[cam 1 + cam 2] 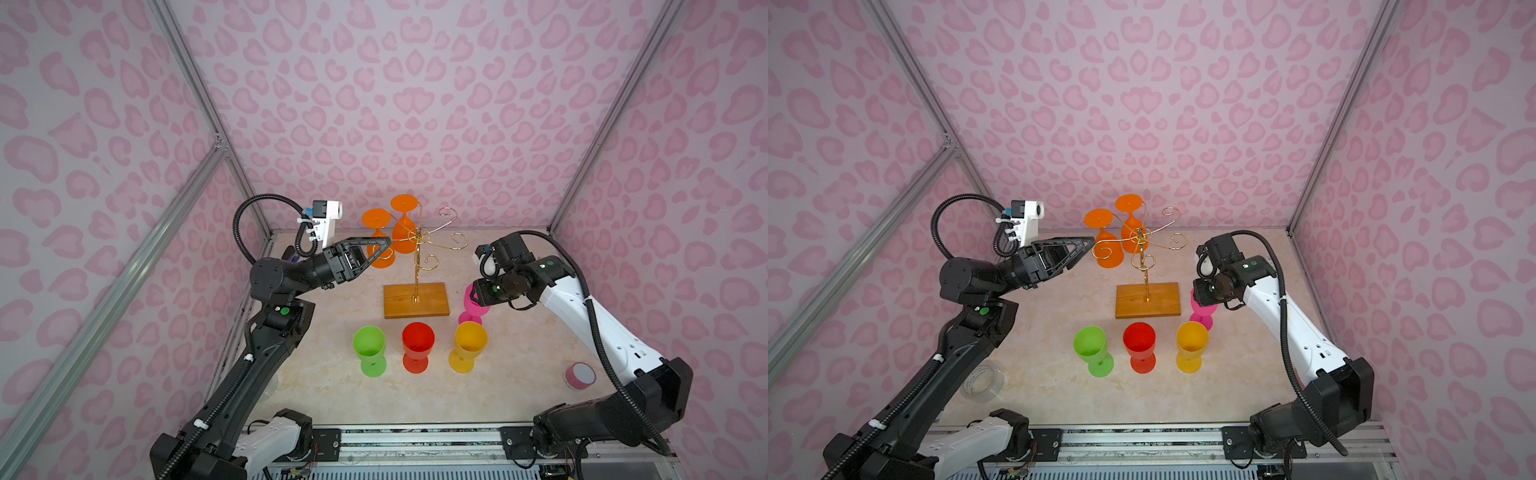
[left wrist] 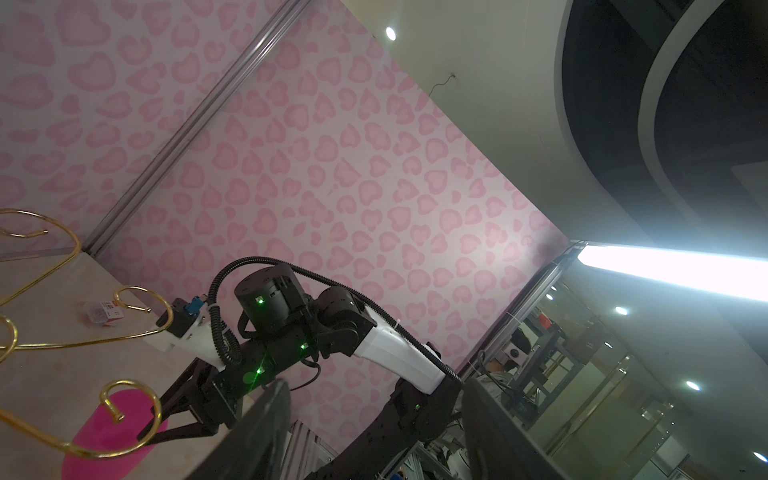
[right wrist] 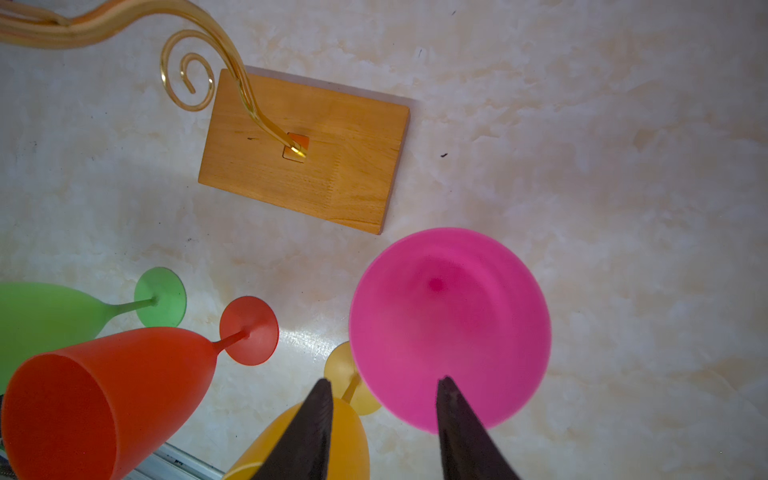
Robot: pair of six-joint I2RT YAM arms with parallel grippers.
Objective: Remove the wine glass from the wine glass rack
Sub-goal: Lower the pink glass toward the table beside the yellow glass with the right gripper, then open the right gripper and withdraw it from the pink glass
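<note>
Wine glass rack (image 1: 399, 303) holds two orange wine glasses (image 1: 404, 239) just past my left gripper (image 1: 388, 243), jaws wide, empty. Pink wine glass (image 3: 449, 316) stands under my right gripper (image 3: 385, 379), jaws apart, gripping nothing. Four stand off the rack, two left, I judge. Can't tell if left tips touch orange; my right wrist partly hides pink in both top views.

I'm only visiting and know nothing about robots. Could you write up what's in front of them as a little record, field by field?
rack: gold wine glass rack on a wooden base, mid-table
hanging upside down: front orange glass, rear orange glass
standing upright: green glass, red glass, yellow glass in a row; pink glass beside the base
left gripper: open, tips by the front orange glass
right gripper: open, above the pink glass's rim
surface: pale marbled table
</note>
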